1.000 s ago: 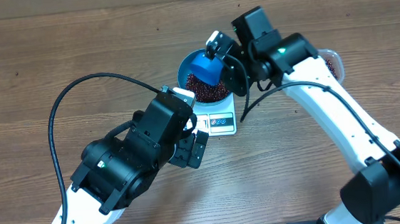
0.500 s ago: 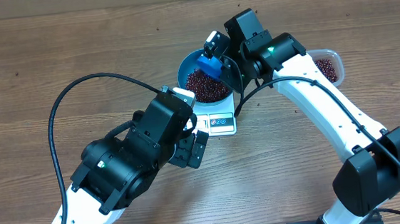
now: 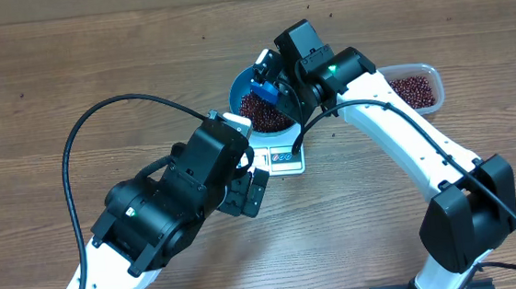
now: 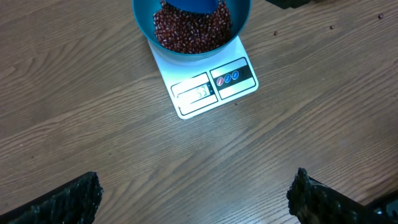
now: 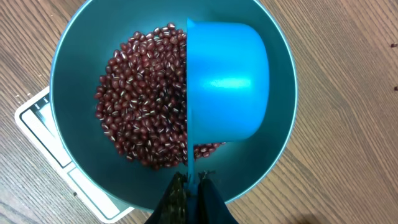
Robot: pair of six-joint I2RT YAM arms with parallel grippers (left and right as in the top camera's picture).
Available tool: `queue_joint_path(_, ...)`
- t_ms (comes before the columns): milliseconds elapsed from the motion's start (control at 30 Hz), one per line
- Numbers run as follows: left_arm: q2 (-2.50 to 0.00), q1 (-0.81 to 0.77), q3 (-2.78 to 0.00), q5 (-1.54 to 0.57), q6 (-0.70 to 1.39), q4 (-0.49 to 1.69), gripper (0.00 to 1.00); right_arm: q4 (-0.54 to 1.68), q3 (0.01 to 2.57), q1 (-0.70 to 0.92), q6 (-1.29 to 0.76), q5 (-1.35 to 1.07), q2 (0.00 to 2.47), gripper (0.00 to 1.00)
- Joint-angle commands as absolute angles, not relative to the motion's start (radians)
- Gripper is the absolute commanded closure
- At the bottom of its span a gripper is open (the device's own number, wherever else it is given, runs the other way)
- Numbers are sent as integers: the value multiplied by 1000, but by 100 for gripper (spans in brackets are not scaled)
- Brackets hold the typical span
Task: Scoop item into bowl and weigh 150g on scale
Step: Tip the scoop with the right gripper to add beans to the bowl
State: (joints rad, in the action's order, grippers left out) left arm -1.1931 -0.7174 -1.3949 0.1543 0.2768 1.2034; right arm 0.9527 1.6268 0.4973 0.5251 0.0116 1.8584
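Note:
The bright-blue bowl (image 3: 238,83) (image 5: 68,59) (image 4: 143,22) stands on the white scale (image 3: 283,157) (image 4: 211,87) (image 5: 37,121) and holds a heap of red-brown beans (image 5: 140,102) (image 3: 260,115) (image 4: 186,31). Over the bowl my right gripper (image 3: 273,69) (image 5: 193,180) is shut on the handle of a small blue scoop (image 5: 227,90) (image 3: 266,92), which is turned on its side above the beans. My left gripper (image 4: 196,199) is open above bare table in front of the scale, with nothing between its fingers (image 4: 62,202).
A clear plastic tub (image 3: 412,88) with more beans sits to the right of the bowl, behind the right arm. The left arm (image 3: 166,207) fills the table's lower left, its cable looping to the left. A few stray beans lie on the wood (image 4: 275,33).
The right arm has swung left and carried the scoop further over the bowl, uncovering the tub. The left arm has not moved.

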Motion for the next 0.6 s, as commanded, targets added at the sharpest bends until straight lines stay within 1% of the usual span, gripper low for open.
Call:
queue_joint_path(0,-1184,-714,-1415,167,258,1200,0,952,1631,499,529,25,1860,96)
queue_joint_path(300,-1184,-714,-1415,167,258,1200,0,967,1581,535,525,24,1860,96)
queue_joint_path(433,-1184,-714,-1415,167,258,1200,0,976,1581,556,521,-13,1859,96)
queue_joint_path(567,-1184,-714,-1415,167,258,1200,0,974,1586,550,459,-24,1857,96)
